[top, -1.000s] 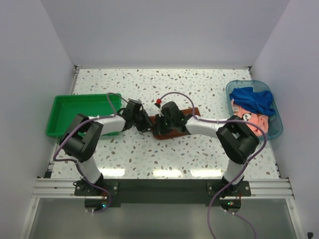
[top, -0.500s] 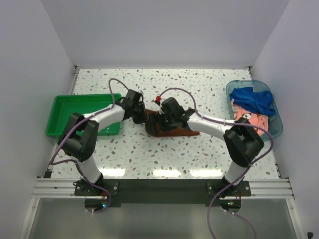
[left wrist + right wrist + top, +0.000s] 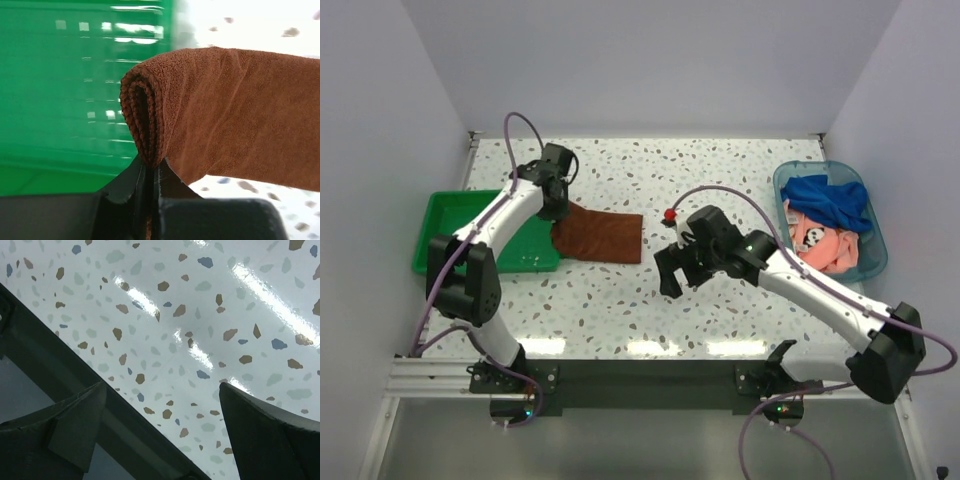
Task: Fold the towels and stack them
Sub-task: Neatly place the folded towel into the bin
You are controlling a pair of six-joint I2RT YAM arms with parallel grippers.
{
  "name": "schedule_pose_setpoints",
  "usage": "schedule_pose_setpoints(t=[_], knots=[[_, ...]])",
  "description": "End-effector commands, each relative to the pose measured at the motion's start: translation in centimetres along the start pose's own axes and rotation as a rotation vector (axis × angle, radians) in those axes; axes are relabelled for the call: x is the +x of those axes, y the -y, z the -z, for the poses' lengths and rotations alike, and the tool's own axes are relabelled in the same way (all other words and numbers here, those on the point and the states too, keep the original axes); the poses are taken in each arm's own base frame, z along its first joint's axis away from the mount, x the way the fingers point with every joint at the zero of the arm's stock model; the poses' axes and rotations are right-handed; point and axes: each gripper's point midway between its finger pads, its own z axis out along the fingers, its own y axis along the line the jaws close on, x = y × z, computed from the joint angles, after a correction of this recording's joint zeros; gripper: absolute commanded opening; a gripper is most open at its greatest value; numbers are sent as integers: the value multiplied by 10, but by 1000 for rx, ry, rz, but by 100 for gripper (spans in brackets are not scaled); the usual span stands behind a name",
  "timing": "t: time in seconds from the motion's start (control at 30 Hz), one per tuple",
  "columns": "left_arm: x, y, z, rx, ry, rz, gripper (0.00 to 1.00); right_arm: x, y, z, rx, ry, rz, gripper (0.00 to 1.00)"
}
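Left tool (image 3: 150, 172) clenched on 9 o'clock end of brown towel (image 3: 605, 235), long axis 9-to-3 on table beside green tray (image 3: 440, 215). Right tool (image 3: 672, 272) released, empty; towel at its 10 o'clock, left arm nearer.

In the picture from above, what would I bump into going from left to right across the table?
Green tray → brown towel → right pincer → clear blue tub.
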Motion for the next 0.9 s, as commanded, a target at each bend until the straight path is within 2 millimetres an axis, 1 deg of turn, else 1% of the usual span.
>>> schedule_pose_setpoints(t=[0.0,0.03,0.07,0.1,0.2,0.23,0.3,0.47,0.5,0.57,0.63,0.77,0.87], knots=[[-12,-63,21,-284,6,-110,0,23,3,14,-13,-19,55,98],[-11,-70,22,-324,-7,-123,0,25,1,16,-24,-18,58,99],[-5,-79,20,-376,-49,-143,0,26,0,18,-29,-13,57,98],[-6,-90,22,-446,-47,-154,0,29,-1,22,-39,-1,61,98],[2,-106,19,-539,-76,-169,0,29,-3,26,-47,21,60,98],[5,-114,18,-583,-82,-166,0,29,-3,27,-48,21,60,98],[10,-127,15,-628,-97,-157,0,29,-6,30,-58,16,59,98],[9,-153,13,-728,-95,-136,0,32,-5,28,-47,-8,81,98],[10,-158,11,-736,-101,-144,0,32,-4,29,-40,-11,87,98],[5,-166,8,-749,-79,-123,0,33,-5,28,-42,-20,93,98],[5,-172,3,-750,-81,-134,0,33,-4,26,-41,-28,91,98],[0,-183,-9,-778,-68,-130,0,33,-2,21,-35,-42,102,99],[-2,-194,-17,-794,-75,-120,0,31,1,22,-18,-31,113,98]])
